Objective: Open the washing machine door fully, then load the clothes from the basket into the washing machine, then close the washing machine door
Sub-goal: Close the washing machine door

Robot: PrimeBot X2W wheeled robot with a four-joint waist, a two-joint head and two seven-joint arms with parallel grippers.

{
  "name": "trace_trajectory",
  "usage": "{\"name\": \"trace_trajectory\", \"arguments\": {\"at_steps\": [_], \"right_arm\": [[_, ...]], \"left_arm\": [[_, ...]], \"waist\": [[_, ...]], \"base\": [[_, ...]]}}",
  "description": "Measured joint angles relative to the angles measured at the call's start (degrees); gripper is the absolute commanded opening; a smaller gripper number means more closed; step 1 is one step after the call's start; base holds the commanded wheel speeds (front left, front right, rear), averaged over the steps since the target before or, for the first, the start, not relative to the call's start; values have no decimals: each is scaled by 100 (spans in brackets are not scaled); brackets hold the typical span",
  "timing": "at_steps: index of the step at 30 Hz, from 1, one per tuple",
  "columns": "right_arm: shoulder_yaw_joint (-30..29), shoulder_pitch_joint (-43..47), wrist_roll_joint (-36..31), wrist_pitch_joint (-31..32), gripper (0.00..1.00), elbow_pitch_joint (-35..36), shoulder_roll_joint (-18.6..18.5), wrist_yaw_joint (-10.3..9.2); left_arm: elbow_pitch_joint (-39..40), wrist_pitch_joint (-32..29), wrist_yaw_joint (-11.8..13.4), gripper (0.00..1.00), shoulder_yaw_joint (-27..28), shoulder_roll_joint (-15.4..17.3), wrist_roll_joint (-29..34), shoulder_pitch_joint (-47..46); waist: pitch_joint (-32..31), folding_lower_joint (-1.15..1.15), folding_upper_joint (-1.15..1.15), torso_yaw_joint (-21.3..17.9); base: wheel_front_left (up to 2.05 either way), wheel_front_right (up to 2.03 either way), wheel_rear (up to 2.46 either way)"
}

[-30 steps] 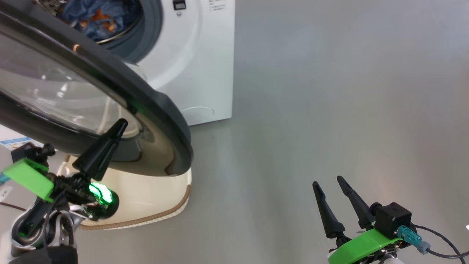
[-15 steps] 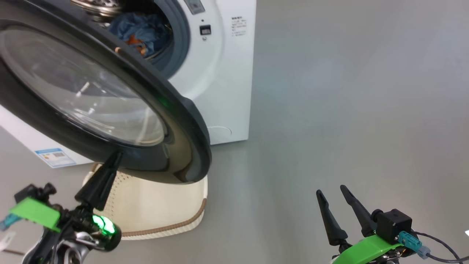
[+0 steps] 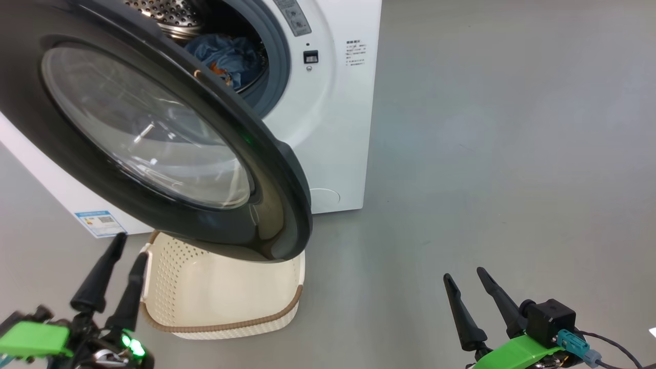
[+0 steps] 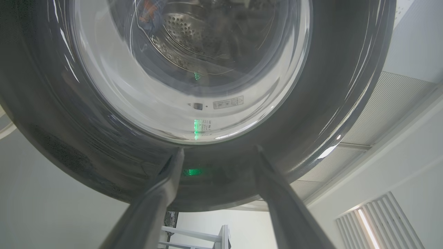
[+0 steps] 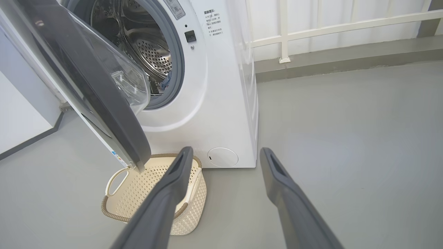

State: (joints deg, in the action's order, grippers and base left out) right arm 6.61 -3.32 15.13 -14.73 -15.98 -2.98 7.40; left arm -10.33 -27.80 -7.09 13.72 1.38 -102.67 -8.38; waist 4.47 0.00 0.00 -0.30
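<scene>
Grippers first: left gripper (image 3: 131, 245), two long dark fingers parted with nothing between them, low at the near left of the small cream perforated plastic basket (image 3: 169, 279) with brown woven-look rim, just beside its white handle (image 3: 146, 251). Right gripper (image 3: 464, 273) likewise spread and empty, well apart over bare grey floor (image 3: 487, 154).

Outward from the left gripper: large round washing machine door (image 3: 143, 128), glossy black rim and clear bulging glass, partly open and hanging above the basket. Beyond it, big white front-loading washing machine (image 3: 338, 128) with grey rubber gasket (image 3: 279, 56) and perforated steel drum (image 3: 169, 10). Inside the drum, light blue clothes (image 3: 230, 56) with orange-brown print.

Progress, as a judgement: opening done; loading apparently done, going by a basket empty wherever visible; closing left, latch not yet met. Probably a push on the outer face next.

Views compared. From the left wrist: left gripper (image 4: 218, 149) aimed up at the lower rim of the washing machine door (image 4: 193, 86), near it, contact not clear; drum and a scrap of print visible through the glass. From the right wrist: right gripper (image 5: 226, 149) framing the washing machine (image 5: 214, 103), washing machine door (image 5: 104, 100) edge-on with a wide gap to the gasket, more of the basket (image 5: 190, 214) interior bared, white railing (image 5: 346, 26) behind. From the head: blue label (image 3: 100, 223) low on the front.
</scene>
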Motion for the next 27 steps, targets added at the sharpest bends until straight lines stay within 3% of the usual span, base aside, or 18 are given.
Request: {"name": "trace_trajectory", "arguments": {"at_steps": [10,18,22,27], "right_arm": [[-13,1,1,0,100,-5,0,0],[-21,1,18,0,100,1,0,0],[-22,1,18,0,100,18,0,0],[-19,0,18,0,100,27,0,0]], "left_arm": [[393,861,0,100,238,2,425,251],[967,1601,0,100,57,20,1635,423],[1101,2296,0,100,-430,339,2396,620],[973,3755,0,100,-1324,1028,3393,743]], "waist": [[-56,0,0,92],[-65,0,0,131],[-47,0,0,137],[-36,1,0,126]], "base": [[0,0,0],[0,0,0],[0,0,0],[0,0,0]]}}
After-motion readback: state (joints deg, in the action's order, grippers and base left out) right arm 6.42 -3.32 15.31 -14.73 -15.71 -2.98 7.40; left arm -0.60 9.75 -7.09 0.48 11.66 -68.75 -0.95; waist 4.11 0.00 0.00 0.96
